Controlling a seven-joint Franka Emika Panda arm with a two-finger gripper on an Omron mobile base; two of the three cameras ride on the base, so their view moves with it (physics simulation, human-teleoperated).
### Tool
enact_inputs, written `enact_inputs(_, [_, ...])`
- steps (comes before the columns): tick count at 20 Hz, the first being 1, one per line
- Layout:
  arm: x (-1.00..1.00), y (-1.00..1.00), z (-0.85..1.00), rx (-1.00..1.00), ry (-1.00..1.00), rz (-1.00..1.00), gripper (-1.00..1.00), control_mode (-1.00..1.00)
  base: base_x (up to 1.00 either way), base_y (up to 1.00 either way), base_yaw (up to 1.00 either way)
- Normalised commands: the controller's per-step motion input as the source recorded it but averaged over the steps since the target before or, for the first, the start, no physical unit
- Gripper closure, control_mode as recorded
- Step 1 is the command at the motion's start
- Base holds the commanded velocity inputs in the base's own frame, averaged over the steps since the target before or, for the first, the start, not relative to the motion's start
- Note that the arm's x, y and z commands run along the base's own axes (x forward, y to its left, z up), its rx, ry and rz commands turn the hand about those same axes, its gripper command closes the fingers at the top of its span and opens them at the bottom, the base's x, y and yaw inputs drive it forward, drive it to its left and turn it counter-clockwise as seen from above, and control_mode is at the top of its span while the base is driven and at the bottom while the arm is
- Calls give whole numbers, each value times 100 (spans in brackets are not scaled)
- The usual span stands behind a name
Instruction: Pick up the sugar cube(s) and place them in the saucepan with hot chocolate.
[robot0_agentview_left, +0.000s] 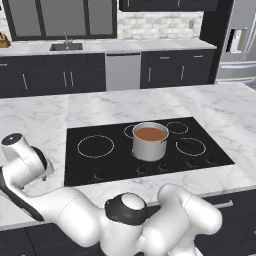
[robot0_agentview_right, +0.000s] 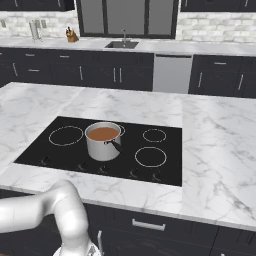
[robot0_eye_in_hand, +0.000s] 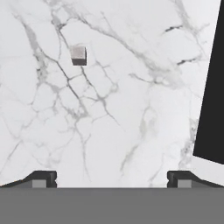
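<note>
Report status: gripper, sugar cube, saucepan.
Gripper open, empty, above marble counter. Pale sugar cube on the counter ahead, untouched. Saucepan of hot chocolate on cooktop. Nothing between jaws and cube.

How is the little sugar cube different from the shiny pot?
The sugar cube is a tiny pale grey-white block, while the saucepan is a far bigger round pot of shiny silver steel. The sugar cube lies on the white marble counter, but the saucepan stands on the black cooktop. The saucepan is full of reddish-brown hot chocolate; the sugar cube holds nothing. Both rest untouched, nothing gripping them.
</note>
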Motion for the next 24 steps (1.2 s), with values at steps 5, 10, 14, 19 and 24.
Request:
enact_inputs(5, [32,3,0,0,0,0,-100,-100,0,0,0])
enact_inputs(10, [29,5,-13,0,1,0,-100,-100,0,0,0])
enact_inputs(14, [21,17,-19,0,2,2,-100,-100,0,0,0])
enact_inputs(19, [12,31,-11,3,0,8,-100,-100,0,0,0])
enact_inputs(24, [15,25,-10,3,0,11,-100,-100,0,0,0])
